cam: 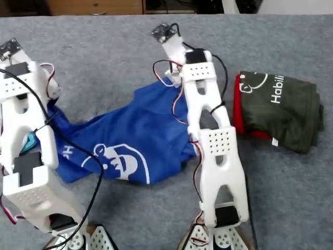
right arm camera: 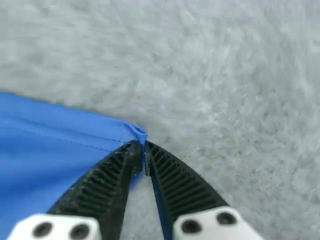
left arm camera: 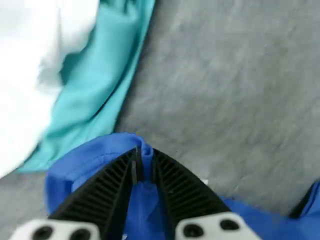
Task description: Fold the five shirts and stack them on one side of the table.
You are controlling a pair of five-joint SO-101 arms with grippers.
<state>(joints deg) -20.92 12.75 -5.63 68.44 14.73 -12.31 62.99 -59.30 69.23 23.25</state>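
Observation:
A blue shirt (cam: 125,140) with a white print lies crumpled across the middle of the grey carpeted table. My left gripper (left arm camera: 143,159) is shut on a fold of the blue shirt (left arm camera: 90,160) at its left end, and the left arm (cam: 23,130) stands over that end. My right gripper (right arm camera: 141,149) is shut on a corner of the blue shirt (right arm camera: 50,145) at its far right edge, under the right arm (cam: 208,120). Folded dark green and red shirts (cam: 278,109) lie stacked at the right.
A teal shirt (left arm camera: 95,85) and a white shirt (left arm camera: 30,65) lie just beyond the left gripper at the table's left side. A wooden cabinet (cam: 93,6) stands behind the table. Bare carpet (cam: 104,47) spreads along the far side.

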